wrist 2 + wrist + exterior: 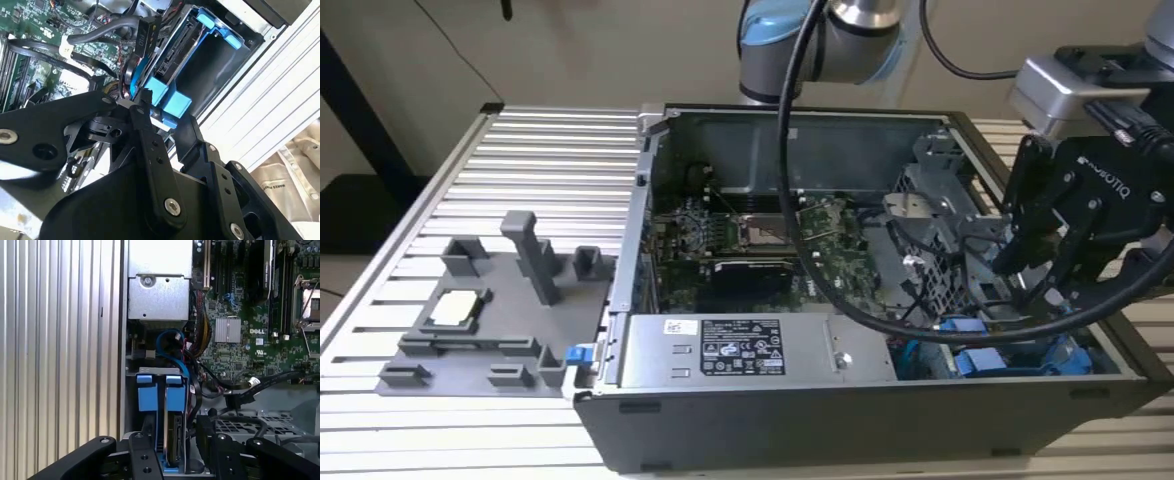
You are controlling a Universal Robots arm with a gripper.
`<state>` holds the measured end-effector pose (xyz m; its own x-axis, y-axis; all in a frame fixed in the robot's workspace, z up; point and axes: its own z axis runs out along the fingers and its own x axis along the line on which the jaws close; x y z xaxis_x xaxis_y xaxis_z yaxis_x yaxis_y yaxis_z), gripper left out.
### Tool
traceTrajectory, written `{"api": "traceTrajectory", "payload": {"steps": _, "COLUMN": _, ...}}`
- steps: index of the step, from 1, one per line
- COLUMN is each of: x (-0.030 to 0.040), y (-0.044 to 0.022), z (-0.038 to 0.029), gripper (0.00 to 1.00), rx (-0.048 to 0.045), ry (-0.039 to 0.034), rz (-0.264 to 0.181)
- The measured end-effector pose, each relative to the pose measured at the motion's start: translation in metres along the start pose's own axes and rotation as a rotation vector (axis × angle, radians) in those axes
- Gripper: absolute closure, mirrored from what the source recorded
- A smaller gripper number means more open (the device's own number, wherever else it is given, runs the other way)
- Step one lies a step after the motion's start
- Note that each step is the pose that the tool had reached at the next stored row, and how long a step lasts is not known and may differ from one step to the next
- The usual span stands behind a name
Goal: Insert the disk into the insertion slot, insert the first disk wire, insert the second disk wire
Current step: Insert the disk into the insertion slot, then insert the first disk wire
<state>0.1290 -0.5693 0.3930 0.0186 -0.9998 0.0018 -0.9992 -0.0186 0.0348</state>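
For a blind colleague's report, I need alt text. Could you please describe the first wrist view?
The gripper is close to the disk, seen edge-on in its blue carrier in the insertion slot. A green motherboard and black cables lie beside it.

The exterior view looks down from higher and farther off, taking in the whole computer case (pixel 787 420) on the tabletop (pixel 547 140) and the gripper (pixel 1034 285). Both wrist views sit close behind the gripper, facing past it to the blue tabs (pixel 176 105) (pixel 147 397) just ahead.
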Motion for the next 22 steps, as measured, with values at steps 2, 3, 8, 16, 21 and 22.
{"api": "traceTrajectory", "payload": {"steps": 2, "x": -0.0005, "y": 0.0002, "z": -0.0052, "gripper": 0.53, "rx": -0.0002, "ry": 0.0029, "rz": 0.0}}
{"api": "traceTrajectory", "payload": {"steps": 3, "x": -0.0008, "y": 0.0002, "z": -0.0072, "gripper": 0.53, "rx": -0.0003, "ry": 0.0041, "rz": 0.0}}
{"api": "traceTrajectory", "payload": {"steps": 8, "x": -0.0015, "y": 0.0004, "z": -0.0086, "gripper": 0.53, "rx": 0.0288, "ry": 0.0041, "rz": 0.0}}
{"api": "traceTrajectory", "payload": {"steps": 16, "x": -0.0015, "y": 0.0021, "z": -0.0084, "gripper": 0.53, "rx": 0.1746, "ry": -0.0065, "rz": 0.0}}
{"api": "traceTrajectory", "payload": {"steps": 21, "x": -0.0023, "y": 0.003, "z": -0.0082, "gripper": 0.53, "rx": 0.2631, "ry": -0.0092, "rz": -0.002}}
{"api": "traceTrajectory", "payload": {"steps": 22, "x": -0.0038, "y": 0.003, "z": -0.0079, "gripper": 0.53, "rx": 0.2719, "ry": -0.009, "rz": -0.005}}
